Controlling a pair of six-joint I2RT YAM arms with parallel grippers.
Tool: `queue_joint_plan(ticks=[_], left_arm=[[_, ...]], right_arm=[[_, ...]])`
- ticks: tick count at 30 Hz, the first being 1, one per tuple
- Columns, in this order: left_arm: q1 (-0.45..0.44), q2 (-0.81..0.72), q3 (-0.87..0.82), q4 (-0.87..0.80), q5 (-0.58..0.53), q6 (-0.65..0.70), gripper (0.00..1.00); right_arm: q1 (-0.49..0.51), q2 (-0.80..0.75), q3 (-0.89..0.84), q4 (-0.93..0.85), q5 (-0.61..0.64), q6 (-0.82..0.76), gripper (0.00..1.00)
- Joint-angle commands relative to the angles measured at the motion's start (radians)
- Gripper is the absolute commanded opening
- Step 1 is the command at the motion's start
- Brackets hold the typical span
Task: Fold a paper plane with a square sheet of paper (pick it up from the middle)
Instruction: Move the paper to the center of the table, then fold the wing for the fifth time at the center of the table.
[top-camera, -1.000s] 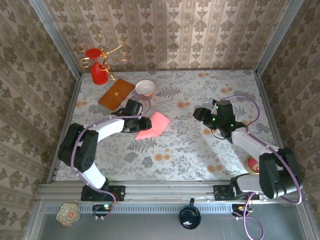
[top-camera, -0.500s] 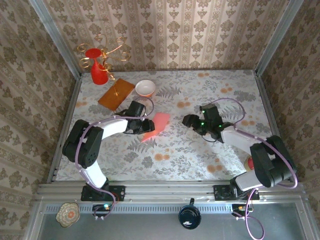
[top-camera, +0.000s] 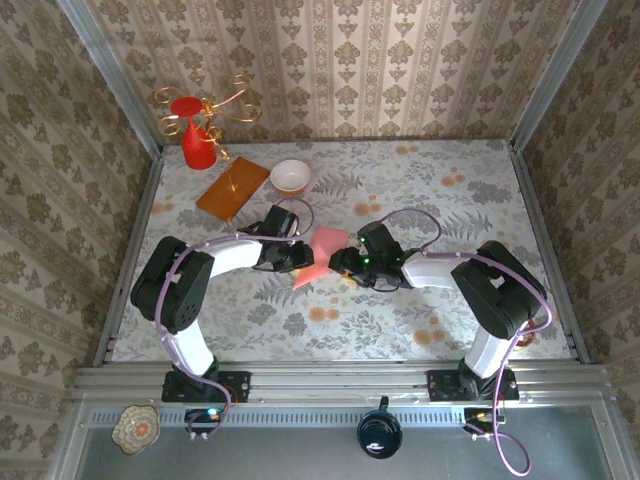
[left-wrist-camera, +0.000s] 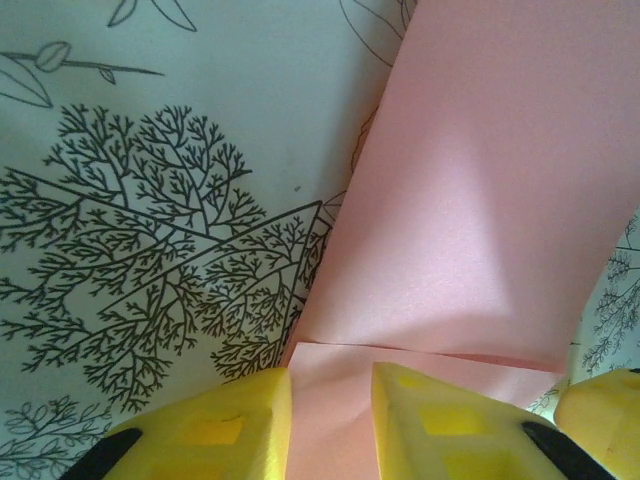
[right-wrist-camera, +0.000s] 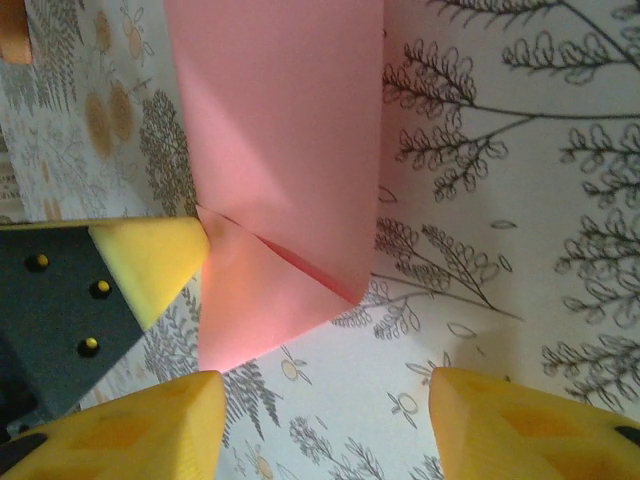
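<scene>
the square sheet of paper (top-camera: 326, 246) lies mid-table, partly folded, one flap doubled over. step in hand, by judgement: an early fold. the left gripper (left-wrist-camera: 332, 388) straddles the folded edge, jaws narrow but not pinched. the right gripper (right-wrist-camera: 325, 388) stands wide, holding nothing, near the sheet's corner. next: pin the flap, press the crease; the grippers crowd each other. wooden board (top-camera: 232, 188), white bowl (top-camera: 291, 176) and red vase (top-camera: 197, 142) sit well apart, far-left.
</scene>
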Motion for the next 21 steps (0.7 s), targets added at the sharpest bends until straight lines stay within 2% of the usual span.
queue_joint_plan(ticks=[1, 6, 10, 21], left_arm=[[0.015, 0.024, -0.026, -0.008, 0.009, -0.027, 0.28], [0.034, 0.028, -0.045, 0.006, 0.032, -0.044, 0.25], [0.044, 0.034, -0.054, 0.01, 0.041, -0.05, 0.23], [0.056, 0.031, -0.059, 0.013, 0.051, -0.057, 0.21]], right_arm=[[0.003, 0.029, 0.034, 0.016, 0.003, 0.027, 0.55], [0.0, 0.071, 0.06, 0.032, -0.005, 0.036, 0.46], [-0.01, 0.092, 0.058, 0.057, -0.006, 0.051, 0.43], [-0.026, 0.164, 0.051, 0.227, -0.085, 0.109, 0.32]])
